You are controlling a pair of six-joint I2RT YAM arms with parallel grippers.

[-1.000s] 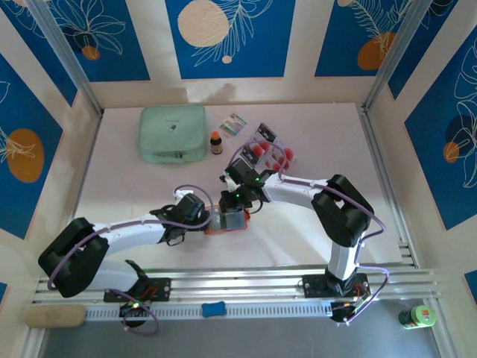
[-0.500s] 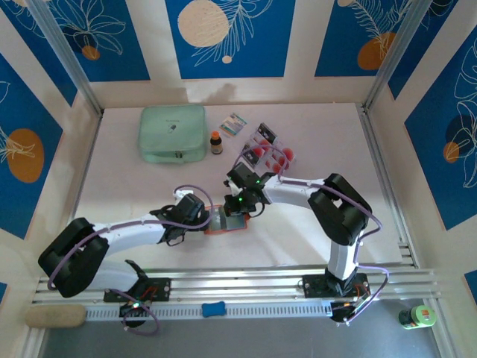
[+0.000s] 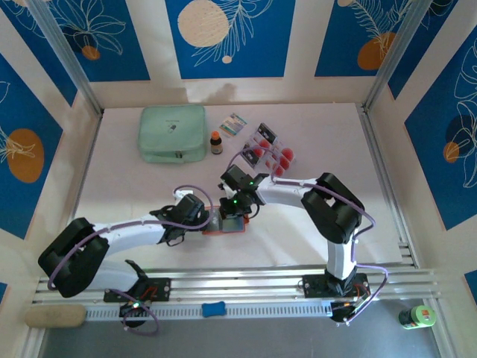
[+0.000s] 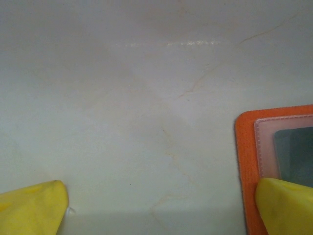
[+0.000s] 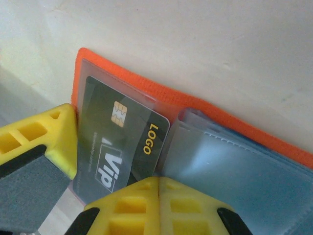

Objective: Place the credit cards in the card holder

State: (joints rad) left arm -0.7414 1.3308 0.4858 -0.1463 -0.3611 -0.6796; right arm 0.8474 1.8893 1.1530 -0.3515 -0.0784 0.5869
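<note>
The orange holder lies open on the smooth pale table, its border fuzzy and its pockets glossy and clear. A dark card with a gold chip sits in one pocket. At that card's end the right gripper has its jaws pressed together. At the holder's left edge the left gripper is spread wide, one yellow fingertip over the border. The loose cards lie well beyond the holder, with bare table between
</note>
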